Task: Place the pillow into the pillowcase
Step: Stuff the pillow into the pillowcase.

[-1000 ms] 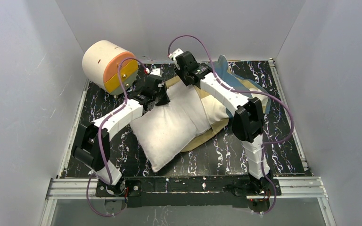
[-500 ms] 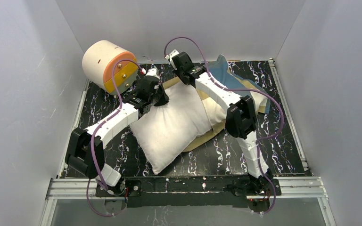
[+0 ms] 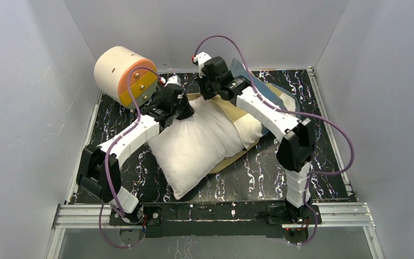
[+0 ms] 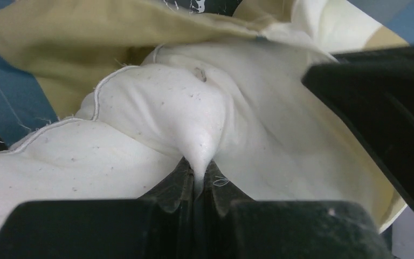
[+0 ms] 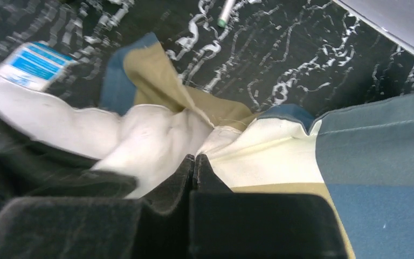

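Note:
The white pillow lies slantwise mid-table, its far right end on the blue, tan and cream pillowcase. My left gripper is at the pillow's far corner and is shut on a pinch of the white pillow cloth. The tan pillowcase edge shows just beyond that corner. My right gripper is right beside it at the pillowcase mouth. In the right wrist view its jaws are shut, with cream pillowcase cloth gathering into the tips. The pillow lies to their left.
A cream-and-orange cylinder stands at the back left, close to my left wrist. White walls enclose the black marbled table on three sides. A blue-and-white label and a small pen-like stick lie on the table beyond the pillowcase.
My right arm's elbow has swung out to the right, and its gripper stays at the pillow's far end with the pillowcase. My left arm has lifted the pillow corner slightly.

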